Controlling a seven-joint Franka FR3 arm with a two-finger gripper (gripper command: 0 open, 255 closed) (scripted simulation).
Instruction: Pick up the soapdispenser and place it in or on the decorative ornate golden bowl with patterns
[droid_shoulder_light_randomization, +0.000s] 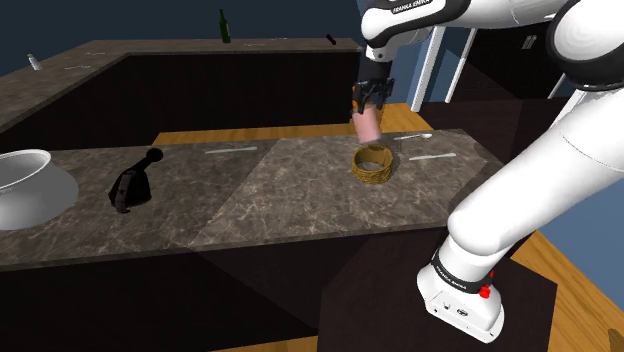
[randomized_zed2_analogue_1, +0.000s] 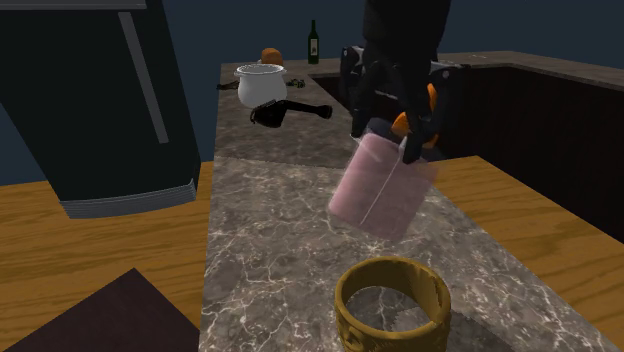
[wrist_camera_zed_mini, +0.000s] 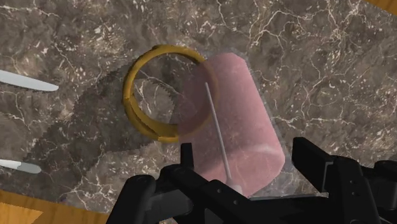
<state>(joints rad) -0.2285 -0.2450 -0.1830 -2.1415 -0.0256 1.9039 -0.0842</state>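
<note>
A pink, see-through soap dispenser hangs tilted in the air above the marble counter. My gripper is shut on its upper end. The golden patterned bowl stands empty on the counter just below and in front of it. In the shoulder view the gripper holds the dispenser a little above the far rim of the bowl. In the wrist view the dispenser sits between my fingers, and its lower end overlaps one side of the bowl's ring.
Flat pale utensils lie on the counter near the bowl. A black tool and a white pot stand farther along toward the shoulder view's left. A dark bottle stands on the back counter. A large dark appliance fills the second exterior view's left.
</note>
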